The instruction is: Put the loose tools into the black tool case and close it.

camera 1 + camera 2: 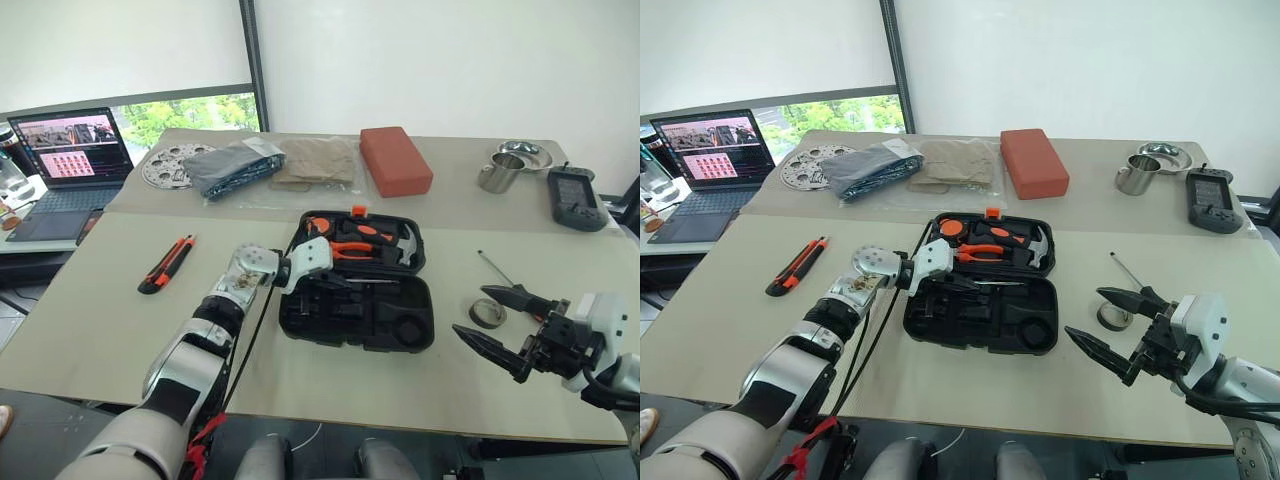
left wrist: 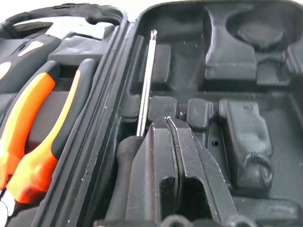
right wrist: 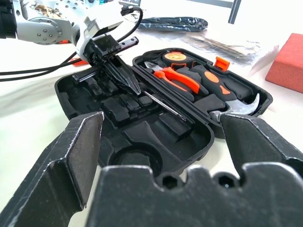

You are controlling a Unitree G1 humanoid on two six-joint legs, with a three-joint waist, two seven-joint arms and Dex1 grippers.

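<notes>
Currently the left gripper (image 3: pixel 127 81) has its fingers pressed together, tips down inside the open case (image 1: pixel 357 290), just beside a screwdriver (image 2: pixel 144 85) that lies in the near half along the hinge. The dark handle of that screwdriver sits against the fingers (image 2: pixel 175 156); whether they pinch it or only touch it cannot be told. The right gripper (image 1: pixel 500 325) hangs over the table (image 1: pixel 100 330) to the right of the case, jaws spread wide, holding nothing and touching nothing.

One case lies open and flat at the table's middle, its orange latch (image 1: pixel 358 211) on the far edge. The far half holds one pair of pliers (image 1: pixel 352 250), one hammer (image 1: pixel 408 250) and an orange-topped round item (image 3: pixel 176 56); the near half has mostly bare recesses.

Loose on the table: one knife (image 1: pixel 166 264), well to the left of the case; one tape roll (image 1: pixel 487 313), to the right of the case and near the right gripper; one thin steel shaft (image 1: pixel 494 267) just beyond the roll.

Farther back lie one red-brown block (image 1: pixel 395 160), one metal cup (image 1: pixel 497 172), one metal bowl (image 1: pixel 524 153) and one laptop (image 1: pixel 68 165).
</notes>
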